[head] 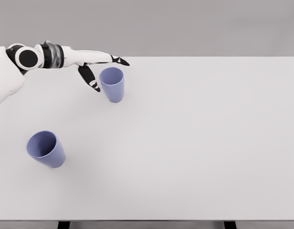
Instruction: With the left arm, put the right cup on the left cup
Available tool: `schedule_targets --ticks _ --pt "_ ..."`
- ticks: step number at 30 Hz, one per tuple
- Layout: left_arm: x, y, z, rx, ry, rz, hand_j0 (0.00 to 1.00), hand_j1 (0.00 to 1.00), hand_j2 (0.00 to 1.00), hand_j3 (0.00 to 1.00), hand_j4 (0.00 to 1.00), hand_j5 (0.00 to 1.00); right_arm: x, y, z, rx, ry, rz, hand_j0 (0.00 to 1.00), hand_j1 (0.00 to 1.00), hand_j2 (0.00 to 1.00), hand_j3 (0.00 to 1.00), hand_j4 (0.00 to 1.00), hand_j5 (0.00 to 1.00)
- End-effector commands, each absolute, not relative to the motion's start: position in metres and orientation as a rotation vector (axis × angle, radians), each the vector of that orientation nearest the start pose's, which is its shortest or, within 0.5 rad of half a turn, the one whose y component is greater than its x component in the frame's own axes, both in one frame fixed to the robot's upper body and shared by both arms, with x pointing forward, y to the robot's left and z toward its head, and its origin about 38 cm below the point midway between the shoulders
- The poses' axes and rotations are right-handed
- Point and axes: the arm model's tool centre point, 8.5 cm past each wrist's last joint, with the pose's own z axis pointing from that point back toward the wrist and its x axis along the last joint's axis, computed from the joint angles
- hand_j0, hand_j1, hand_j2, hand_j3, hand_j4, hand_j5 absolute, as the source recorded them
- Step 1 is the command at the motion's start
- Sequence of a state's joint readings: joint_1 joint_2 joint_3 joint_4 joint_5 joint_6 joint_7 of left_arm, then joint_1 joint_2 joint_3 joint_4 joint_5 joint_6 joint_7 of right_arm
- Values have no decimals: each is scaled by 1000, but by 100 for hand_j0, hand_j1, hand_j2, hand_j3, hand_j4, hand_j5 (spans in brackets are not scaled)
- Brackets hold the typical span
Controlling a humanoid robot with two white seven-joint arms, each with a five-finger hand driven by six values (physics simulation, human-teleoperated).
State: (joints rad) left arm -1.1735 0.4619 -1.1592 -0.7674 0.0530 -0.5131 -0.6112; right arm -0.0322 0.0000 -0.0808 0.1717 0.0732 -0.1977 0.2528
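Observation:
Two blue-violet cups stand upright on the white table (pixel 194 143). The right cup (pixel 112 84) is toward the back, left of the middle. The left cup (pixel 45 148) sits nearer the front left corner, its opening facing up. My left hand (pixel 107 72) reaches in from the upper left at the right cup's rim level, its fingers spread. The thumb (pixel 89 78) hangs just left of the cup and the other fingers (pixel 119 60) point past its far side. The hand holds nothing; whether it touches the cup is unclear.
The table's far edge runs just behind the hand. Its right edge is at the picture's right side.

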Motion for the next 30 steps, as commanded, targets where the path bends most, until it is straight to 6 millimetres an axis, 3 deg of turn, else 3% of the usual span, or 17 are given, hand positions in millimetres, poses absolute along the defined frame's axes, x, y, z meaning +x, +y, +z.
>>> schedule_targets --ticks 1,5,25,26,29,30 --pt "554 219 220 96 -1282 -1860 100 100 100 100 100 100 -18 -245 -255 178 -60 1 100 100 100 100 100 100" --pt "554 217 208 97 -1250 -1869 100 100 100 100 100 100 -17 -245 -255 178 -61 2 100 100 100 100 100 100" --pt "556 213 212 123 -1256 -1885 100 100 100 100 100 100 -18 -245 -255 178 -60 1 100 100 100 100 100 100" --pt "557 214 213 131 -1255 -1889 97 97 97 97 97 97 -18 -245 -255 178 -60 1 100 100 100 100 100 100" --pt "557 214 213 131 -1255 -1889 75 75 75 75 75 75 -18 -245 -255 178 -60 1 100 100 100 100 100 100" --pt "556 215 212 131 -1253 -1887 73 73 73 73 73 73 -18 -245 -255 178 -60 1 100 100 100 100 100 100"
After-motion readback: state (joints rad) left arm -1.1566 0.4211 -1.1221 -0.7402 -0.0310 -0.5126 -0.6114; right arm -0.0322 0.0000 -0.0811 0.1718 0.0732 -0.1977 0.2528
